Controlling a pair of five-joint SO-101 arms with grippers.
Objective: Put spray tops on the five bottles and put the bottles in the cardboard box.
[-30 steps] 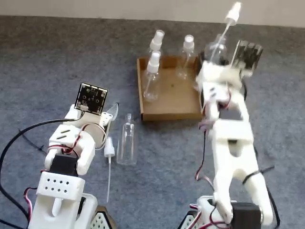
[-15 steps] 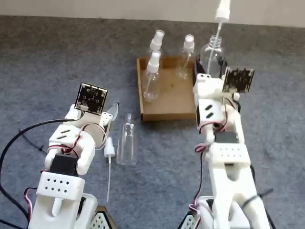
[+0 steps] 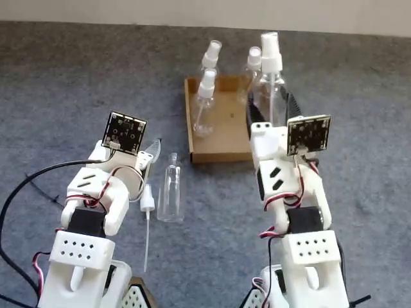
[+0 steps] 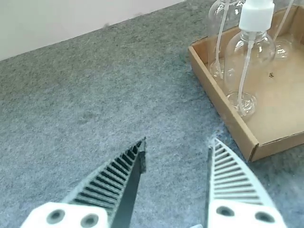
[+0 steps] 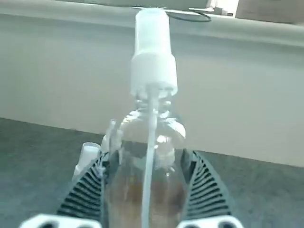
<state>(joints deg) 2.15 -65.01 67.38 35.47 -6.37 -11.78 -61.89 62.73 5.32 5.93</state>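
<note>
My right gripper (image 3: 271,109) is shut on an upright clear bottle (image 3: 273,86) with a white spray top (image 3: 270,48), held over the right side of the cardboard box (image 3: 225,138). In the right wrist view the bottle (image 5: 147,156) sits between the fingers (image 5: 197,175), its top (image 5: 154,57) above. Three capped bottles stand in the box, one at the front left (image 3: 204,106). A capless bottle (image 3: 170,186) lies on the carpet beside a loose spray top (image 3: 148,202). My left gripper (image 3: 149,157) is next to them, open and holding nothing (image 4: 175,142).
Grey carpet covers the table. The box's brown wall (image 4: 223,109) lies ahead of the left gripper, with a capped bottle (image 4: 249,52) just inside it. A pale wall runs behind the table. Black cables trail at the left arm's base (image 3: 26,179).
The right arm has drawn back and swung left, bringing its bottle from tilted to upright, now over the box's right side. The left arm has not moved.
</note>
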